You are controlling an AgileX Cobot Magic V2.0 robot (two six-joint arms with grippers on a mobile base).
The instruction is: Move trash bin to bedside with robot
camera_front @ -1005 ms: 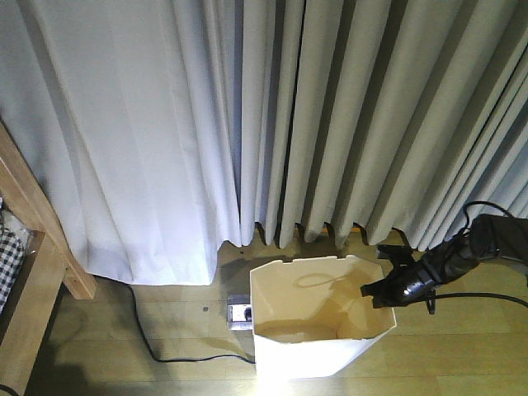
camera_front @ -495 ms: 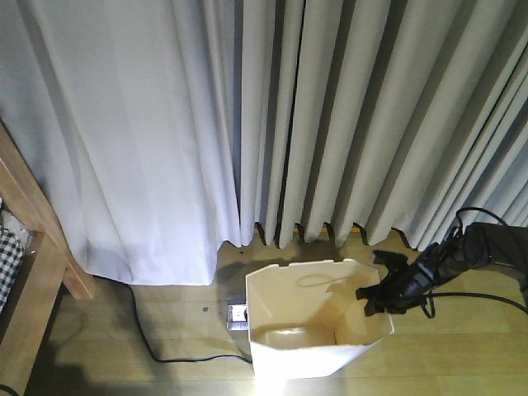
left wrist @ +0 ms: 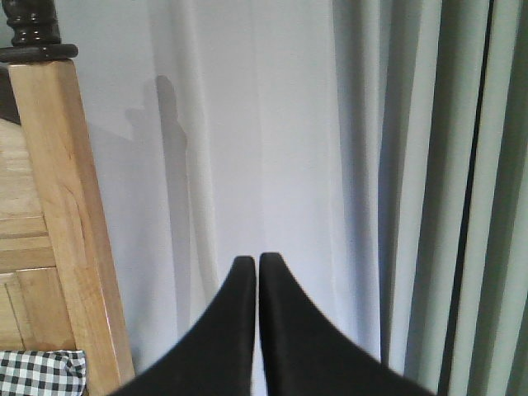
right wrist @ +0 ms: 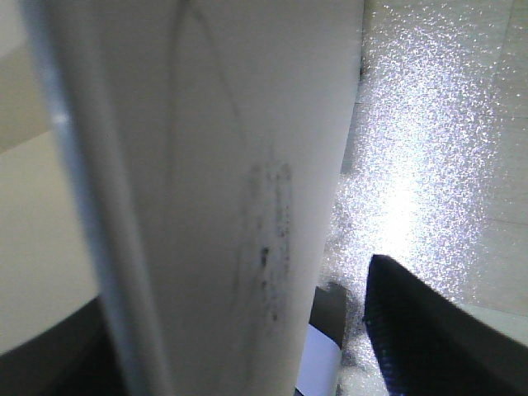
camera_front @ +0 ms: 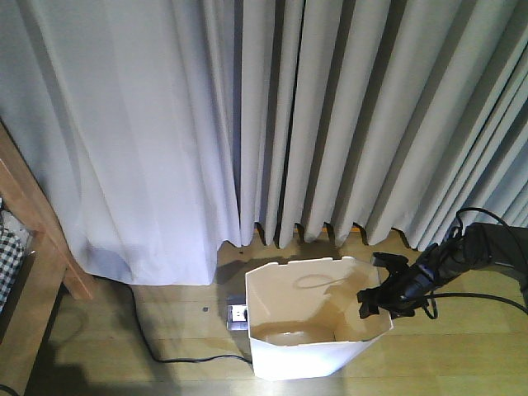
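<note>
Gripping the right-hand wall of the trash bin (camera_front: 318, 330) is my right tool (camera_front: 381, 294), which straddles the thin rim with one finger inside the cream interior and the other outside; in the right wrist view the white wall fills the frame with a dark fingertip (right wrist: 429, 338) just beside it, so I judge the tool closed on the rim rather than merely resting there. The bin stands upright on the wooden floor (camera_front: 124, 330), just in front of the grey curtain (camera_front: 247, 124), with a power strip (camera_front: 238, 313) and its black cable (camera_front: 165, 351) at its left foot.

What matters for the move is direction: the bedside (camera_front: 37, 239), with its light wooden rail and a scrap of checked bedding, lies at the far left of the front view, well apart from the bin, while my right arm reaches in from the right. So the bin must travel leftward, away from the gripping arm, probably carried by the base. The cable lies between bin and bed and could snag.

My left tool (left wrist: 257, 330) is closed on nothing, tips nearly touching, pointing at the curtain beside the bedpost (left wrist: 66, 223).
</note>
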